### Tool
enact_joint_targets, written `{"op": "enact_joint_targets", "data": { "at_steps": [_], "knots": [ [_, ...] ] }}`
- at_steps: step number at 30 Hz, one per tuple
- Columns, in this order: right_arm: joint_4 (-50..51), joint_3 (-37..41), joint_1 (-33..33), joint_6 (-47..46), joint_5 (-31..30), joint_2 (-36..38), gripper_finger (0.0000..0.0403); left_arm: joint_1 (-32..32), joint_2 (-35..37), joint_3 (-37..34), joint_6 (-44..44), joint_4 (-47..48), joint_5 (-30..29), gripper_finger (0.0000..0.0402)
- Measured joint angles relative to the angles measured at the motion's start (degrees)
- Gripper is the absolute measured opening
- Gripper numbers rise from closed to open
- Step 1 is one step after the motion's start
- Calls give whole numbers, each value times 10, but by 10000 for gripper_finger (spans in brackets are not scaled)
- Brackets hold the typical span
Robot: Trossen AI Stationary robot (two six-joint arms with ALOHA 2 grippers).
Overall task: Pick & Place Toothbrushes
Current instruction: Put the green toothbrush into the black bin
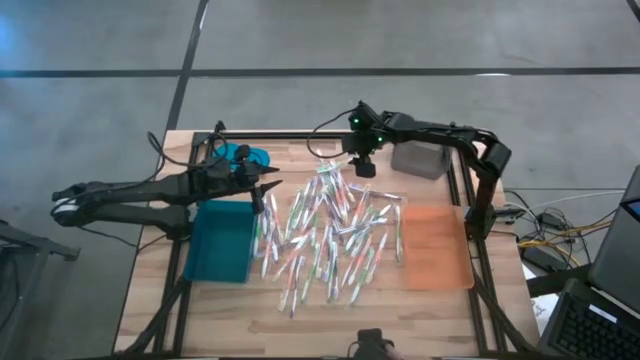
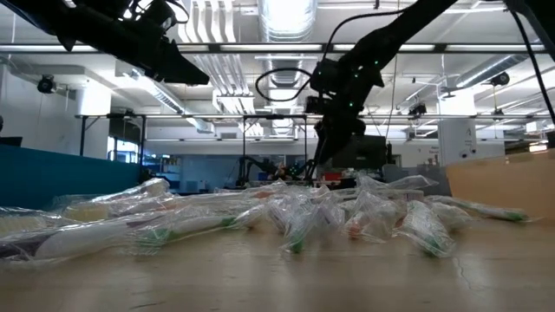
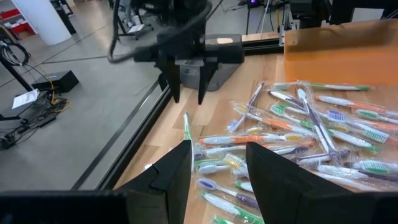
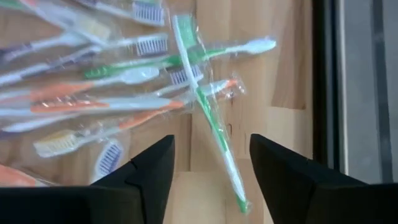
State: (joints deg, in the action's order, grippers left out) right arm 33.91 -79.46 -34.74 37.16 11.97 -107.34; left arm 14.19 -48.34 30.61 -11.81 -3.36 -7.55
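Wooden table [image 1: 300,325] carrying a loose pile of wrapped toothbrushes [image 1: 325,235], which lies between a teal tray [image 1: 222,243] and an orange tray [image 1: 436,248]. Right gripper [image 1: 361,168], at the far edge of the pile, points down with its fingers [image 4: 152,174] spread apart and nothing between them; directly below the gap lies a green-handled toothbrush [image 4: 208,106] in its clear wrapper, on the bare wood and crossing several others. A grey bin [image 1: 417,158] sits just beside this gripper, on the orange-tray side. Left gripper [image 1: 268,190] hovers beside the pile, by the far corner of the teal tray, its fingers [image 3: 177,180] likewise parted and empty; ahead of them the toothbrushes spread toward the orange tray, and the right gripper stands beyond, at the table's edge. In the low view, both arms hang above the heap of wrappers, neither touching it.
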Motion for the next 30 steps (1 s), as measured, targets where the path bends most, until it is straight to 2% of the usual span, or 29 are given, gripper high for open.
{"op": "enact_joint_targets", "data": {
  "at_steps": [6,14,18,24,30],
  "knots": [
    [-4,0,1,20,-3,-30,216,0,0,0,0,0,0,159],
    [-13,-22,1,20,-8,-93,203,0,0,0,0,0,0,159],
    [-13,-43,1,20,-38,-116,194,0,0,0,0,0,0,159],
    [-14,-55,-2,20,-47,-134,168,0,0,0,0,0,0,159],
    [-12,-53,-3,20,-47,-136,121,0,0,-12,0,1,0,159]
  ]
}}
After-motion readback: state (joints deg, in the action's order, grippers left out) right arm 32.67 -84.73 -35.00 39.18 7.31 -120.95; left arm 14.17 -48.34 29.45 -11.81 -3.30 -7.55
